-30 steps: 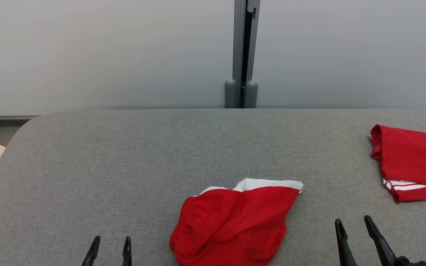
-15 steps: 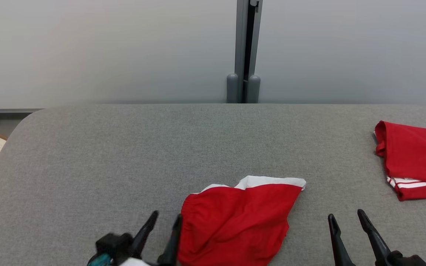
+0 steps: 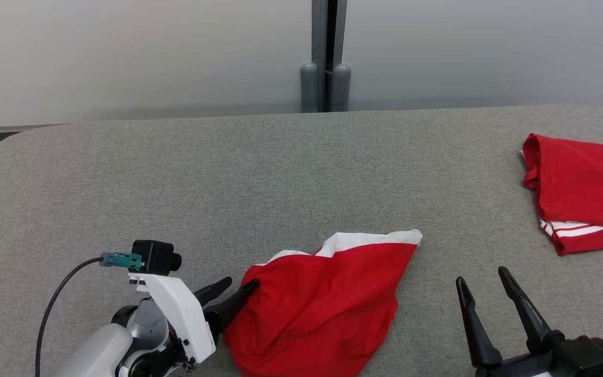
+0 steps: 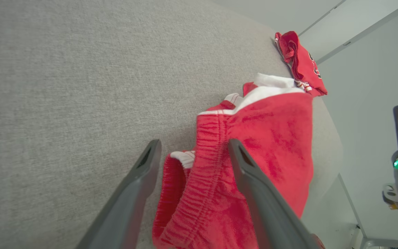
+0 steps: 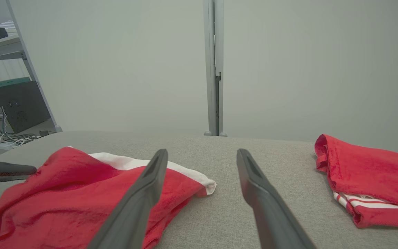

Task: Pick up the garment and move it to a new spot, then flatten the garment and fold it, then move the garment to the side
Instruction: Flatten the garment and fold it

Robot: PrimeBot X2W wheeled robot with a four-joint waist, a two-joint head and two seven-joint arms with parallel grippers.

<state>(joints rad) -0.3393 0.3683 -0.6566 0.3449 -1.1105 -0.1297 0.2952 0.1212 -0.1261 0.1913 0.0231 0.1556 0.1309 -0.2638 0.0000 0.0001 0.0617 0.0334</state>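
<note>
Garment point(image 3: 322, 298) = red shorts with white trim, lying crumpled on gray table point(image 3: 228, 173), near front edge, roughly center in head view. White hem points toward far side of table, elastic waistband toward robot's left.

Left gripper point(image 3: 243, 283) is low at the shorts' left edge, arm coming in from lower left. Jaws spread wide, nothing pinched. In left wrist view, left gripper point(image 4: 195, 142) straddles the gathered waistband: 1 finger over bare table beside the shorts, the other over red cloth of the garment point(image 4: 275, 131). Tip of the nearer finger looks to touch the cloth edge in head view; cannot tell if it presses down.

Right gripper point(image 3: 480, 275) is at lower right, above bare table, apart from the shorts and to their right. Jaws spread, empty. In right wrist view, right gripper point(image 5: 202, 152) points at the far wall, garment point(image 5: 64, 186) to its left, 1 dark finger point(image 5: 5, 171) of the left arm at that view's left edge against the red cloth.

Second red item, a folded shirt point(image 3: 584, 193) with white stripes, sits at the table's right end, well apart from the shorts. Gray post point(image 3: 325, 52) stands behind the table against a pale wall.
</note>
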